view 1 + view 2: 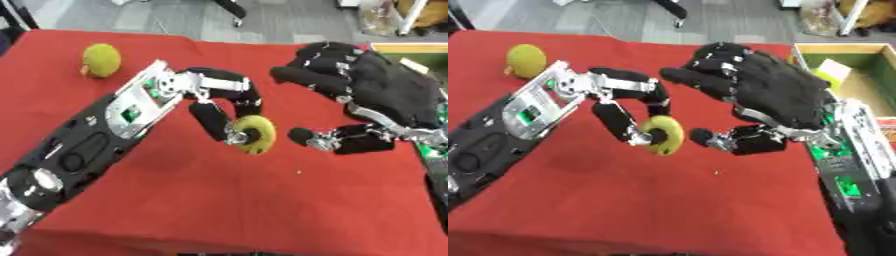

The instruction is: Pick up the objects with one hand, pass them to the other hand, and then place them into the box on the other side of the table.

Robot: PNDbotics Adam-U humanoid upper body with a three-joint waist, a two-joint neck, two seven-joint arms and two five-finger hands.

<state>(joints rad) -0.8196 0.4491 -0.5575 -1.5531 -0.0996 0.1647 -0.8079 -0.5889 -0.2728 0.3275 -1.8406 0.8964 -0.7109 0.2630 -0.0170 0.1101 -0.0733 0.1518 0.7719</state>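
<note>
My left hand (pixel 219 102) reaches over the middle of the red table (pixel 219 200), fingers and thumb curled round a yellow-green ring-shaped object (pixel 255 133). Just to its right my right hand (pixel 763 95) hovers open, fingers spread above and thumb (pixel 732 140) below, close to the ring but apart from it. A second yellow-green round object (pixel 101 60) lies at the table's far left. The box (pixel 859 70), with green inner walls and a wooden rim, stands at the right edge beyond the right hand; a pale yellow piece (pixel 830 70) shows inside it.
The red cloth covers the whole table, with its front edge (pixel 175 240) near the bottom. Grey floor and furniture legs (pixel 232 12) lie beyond the far edge. My right forearm (pixel 855 165) runs along the right side.
</note>
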